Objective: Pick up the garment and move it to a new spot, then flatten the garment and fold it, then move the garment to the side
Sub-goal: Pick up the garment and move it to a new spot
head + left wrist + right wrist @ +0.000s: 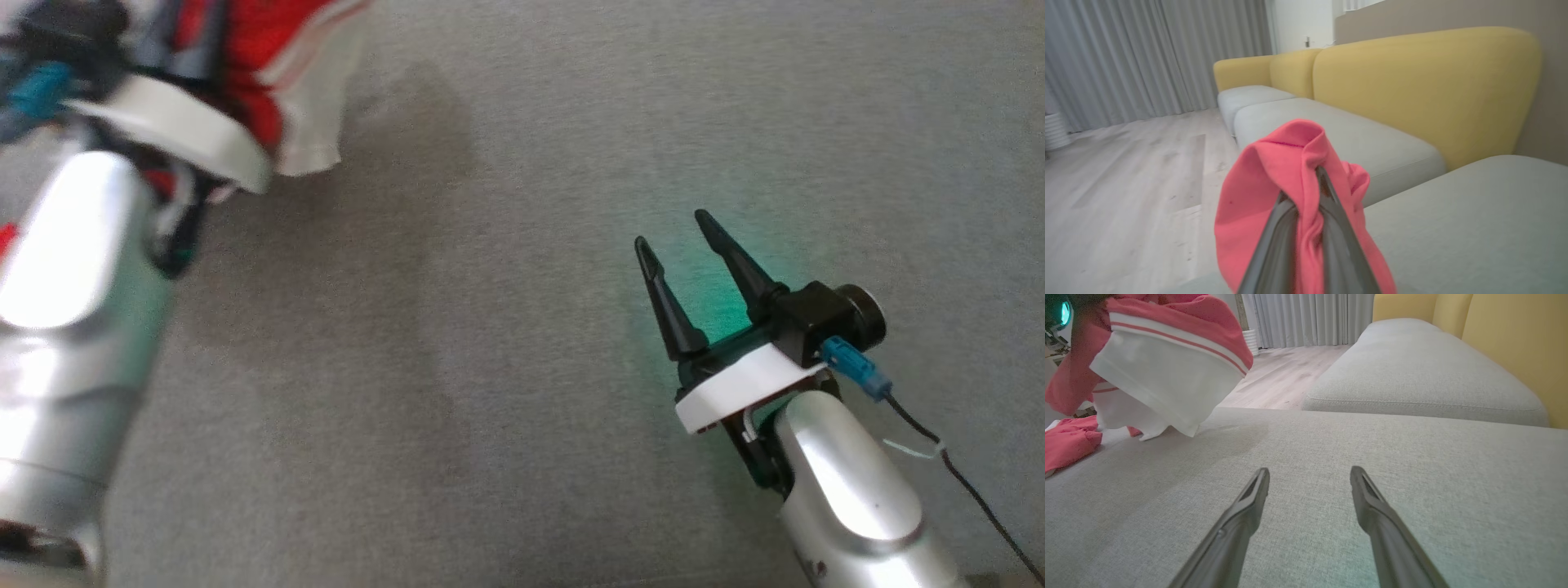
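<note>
Since our left pincer is clamped on the red-and-white garment, which hangs above the left side of the grey sofa cushion, we should swing it over the cushion and let it go. Our right pincer hovers wide apart, empty.

Grey fabric seat cushion up front, a second grey cushion beyond it. Yellow backrests run along one side. Pale wood floor, grey floor-length curtains at the far end, white wall beside them. Light soft, even.
</note>
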Robot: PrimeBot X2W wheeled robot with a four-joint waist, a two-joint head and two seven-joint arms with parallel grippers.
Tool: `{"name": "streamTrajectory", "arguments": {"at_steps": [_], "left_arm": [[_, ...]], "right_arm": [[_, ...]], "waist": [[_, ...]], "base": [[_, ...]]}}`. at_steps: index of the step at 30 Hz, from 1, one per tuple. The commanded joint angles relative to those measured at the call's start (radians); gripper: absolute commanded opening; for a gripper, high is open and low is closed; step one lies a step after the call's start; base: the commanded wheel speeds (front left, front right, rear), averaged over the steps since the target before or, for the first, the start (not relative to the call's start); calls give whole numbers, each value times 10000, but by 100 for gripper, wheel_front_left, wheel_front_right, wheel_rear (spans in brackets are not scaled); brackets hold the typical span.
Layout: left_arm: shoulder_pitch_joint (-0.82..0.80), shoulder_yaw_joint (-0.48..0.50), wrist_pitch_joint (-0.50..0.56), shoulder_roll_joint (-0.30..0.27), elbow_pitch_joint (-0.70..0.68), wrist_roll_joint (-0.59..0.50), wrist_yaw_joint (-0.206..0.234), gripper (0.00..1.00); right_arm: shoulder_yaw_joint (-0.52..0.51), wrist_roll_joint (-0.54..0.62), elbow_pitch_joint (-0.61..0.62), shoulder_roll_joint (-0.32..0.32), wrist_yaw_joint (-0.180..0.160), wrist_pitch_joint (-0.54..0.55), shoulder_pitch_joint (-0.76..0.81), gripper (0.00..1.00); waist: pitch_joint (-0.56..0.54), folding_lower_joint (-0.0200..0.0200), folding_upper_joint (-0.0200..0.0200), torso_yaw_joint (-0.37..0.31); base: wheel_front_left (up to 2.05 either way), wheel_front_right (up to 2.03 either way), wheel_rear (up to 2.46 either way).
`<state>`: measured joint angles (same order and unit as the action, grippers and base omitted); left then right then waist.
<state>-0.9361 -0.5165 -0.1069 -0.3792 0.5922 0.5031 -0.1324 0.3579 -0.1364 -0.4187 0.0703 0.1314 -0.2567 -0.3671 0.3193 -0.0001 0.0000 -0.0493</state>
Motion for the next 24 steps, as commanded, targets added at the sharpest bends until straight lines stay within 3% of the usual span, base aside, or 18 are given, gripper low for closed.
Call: {"name": "streamTrajectory", "arguments": {"at_steps": [1, 9, 18, 19, 20, 21, 24], "left_arm": [[-315, 119, -104, -207, -511, 104, 19, 0], [0, -1483, -423, 1135, -1141, 804, 18, 0], [914, -2527, -1300, 2206, -10, 1056, 18, 0], [1028, -2604, -1371, 2219, 129, 970, 19, 42], [1146, -2569, -1440, 2235, 246, 916, 27, 92], [1306, -2481, -1486, 2249, 369, 901, 67, 100], [1873, -1777, -1538, 2180, 301, 769, 465, 100]], "right_arm": [[271, -105, 302, -192, -7, -51, 84, 100], [895, -597, 409, -198, -7, -51, 119, 100], [1196, -912, 453, -199, -7, -51, 175, 100], [1195, -922, 447, -199, -7, -51, 197, 100], [1176, -934, 439, -199, -7, -51, 220, 100], [1139, -945, 425, -199, -7, -51, 251, 100], [983, -919, 385, -200, -7, -51, 373, 100]], "waist": [[-152, 1, 0, -260], [-495, 1, 0, -1386], [-786, 1, 0, -2176], [-805, 1, 0, -2189], [-825, 1, 0, -2185], [-857, 1, 0, -2163], [-978, 1, 0, -2001]], "base": [[0, 0, 0], [0, 0, 0], [0, 0, 0], [0, 0, 0], [0, 0, 0], [0, 0, 0], [0, 0, 0]]}}
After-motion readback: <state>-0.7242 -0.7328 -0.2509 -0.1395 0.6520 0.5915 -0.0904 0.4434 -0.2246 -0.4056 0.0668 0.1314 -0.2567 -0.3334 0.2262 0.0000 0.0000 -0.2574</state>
